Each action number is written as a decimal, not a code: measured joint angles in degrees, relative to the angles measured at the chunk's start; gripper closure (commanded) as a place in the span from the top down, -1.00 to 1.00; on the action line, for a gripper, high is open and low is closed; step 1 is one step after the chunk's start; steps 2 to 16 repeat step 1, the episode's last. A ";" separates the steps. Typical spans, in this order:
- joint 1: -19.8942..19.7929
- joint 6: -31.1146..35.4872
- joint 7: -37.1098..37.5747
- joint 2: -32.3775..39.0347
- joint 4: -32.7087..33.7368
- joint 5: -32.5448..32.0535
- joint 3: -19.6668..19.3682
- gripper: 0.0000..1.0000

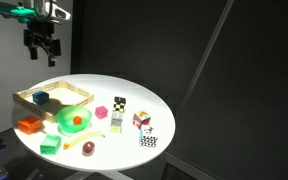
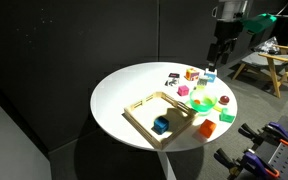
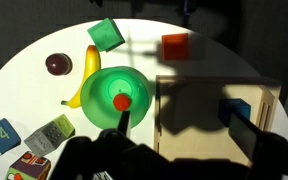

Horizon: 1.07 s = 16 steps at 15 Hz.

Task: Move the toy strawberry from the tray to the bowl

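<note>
Dark curtains close off the room around a round white table (image 1: 134,90), brightly lit from above. High over one edge of it hangs the claw (image 1: 40,55). Its fingers look fully spread, with nothing pinched between them, though the wrist view shows them only as dark blurs. That height, and the empty grip, suggest no grasp is under way.

Below the claw and off to one side lies the tray (image 2: 144,103), its wooden rim open at the top so things can be lifted straight out. The only thing I can see in it is a blue block (image 3: 236,108).

Almost straight beneath the claw in the wrist view sits the bowl (image 3: 99,85), touching or just beside the tray's near edge, which would keep any carry between the two short. A toy banana (image 3: 90,70) curves against the bowl's wall on the side away from the tray.

Farther out from the claw, an orange-red block (image 3: 175,46) and a flat green block (image 3: 106,33) lie loose on the table. A dark red ball (image 3: 57,64) rests beyond the banana.

Smallest of all, the toy strawberry (image 3: 122,101) lies inside the bowl near its middle, directly under the claw and held by nothing. By my reading the transfer is complete, and what the task asks for is already in place.
</note>
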 measured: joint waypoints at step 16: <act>0.00 0.00 0.00 0.00 0.00 0.00 0.00 1.00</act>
